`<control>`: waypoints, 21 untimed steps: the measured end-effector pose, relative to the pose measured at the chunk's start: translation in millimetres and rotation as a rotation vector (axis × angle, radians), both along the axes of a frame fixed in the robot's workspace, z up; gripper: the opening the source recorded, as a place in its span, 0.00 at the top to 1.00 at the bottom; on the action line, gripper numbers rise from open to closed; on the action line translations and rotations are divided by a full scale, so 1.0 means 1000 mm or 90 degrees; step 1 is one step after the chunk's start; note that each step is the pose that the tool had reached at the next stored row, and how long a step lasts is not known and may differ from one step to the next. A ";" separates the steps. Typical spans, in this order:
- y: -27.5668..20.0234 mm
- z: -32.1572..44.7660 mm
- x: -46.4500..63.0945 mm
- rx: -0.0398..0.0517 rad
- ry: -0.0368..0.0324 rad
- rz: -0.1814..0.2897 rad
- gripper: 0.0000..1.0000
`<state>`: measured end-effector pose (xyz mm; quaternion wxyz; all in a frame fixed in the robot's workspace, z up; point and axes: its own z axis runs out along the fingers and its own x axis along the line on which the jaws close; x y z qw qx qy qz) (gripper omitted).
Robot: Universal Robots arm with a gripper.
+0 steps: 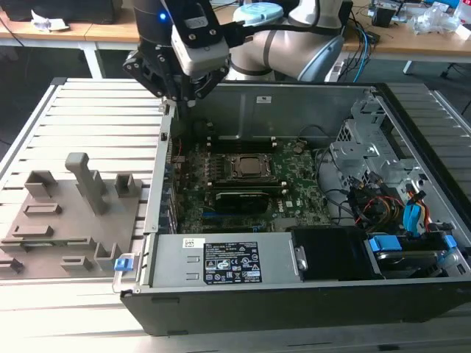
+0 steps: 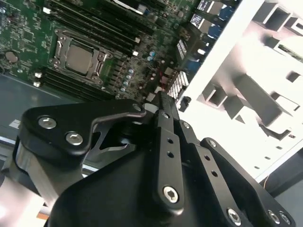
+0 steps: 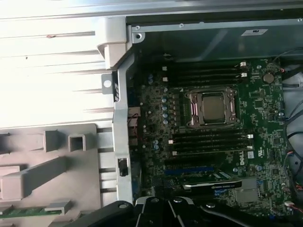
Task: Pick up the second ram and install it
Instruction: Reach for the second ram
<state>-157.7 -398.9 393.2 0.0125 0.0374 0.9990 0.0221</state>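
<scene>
Hovering above case (image 1: pixel 294 312) edge, jaws drawn together, empty; second ram (image 3: pixel 33 211) lying in grey fixture (image 3: pixel 47 171).

This is a robotics lab or test workshop. In the exterior view, a slotted aluminium table (image 1: pixel 88 110) carries an opened computer case (image 1: pixel 280 103) at the centre, its motherboard (image 1: pixel 294 176) laid bare. A grey fixture plate (image 1: pixel 66 220) sits at nine o'clock. A robot arm (image 1: pixel 294 37) reaches in from twelve o'clock. Behind it, a wooden desk (image 1: pixel 419 45) at one o'clock holds loose cables (image 1: pixel 360 51) and clutter.
</scene>
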 end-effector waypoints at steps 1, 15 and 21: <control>0.0000 0.0000 -0.003 0.0000 0.0000 0.000 0.89; 0.0000 -0.0006 -0.043 0.0000 0.0000 0.000 0.89; 0.0000 -0.0009 -0.067 0.0000 0.0000 0.000 0.89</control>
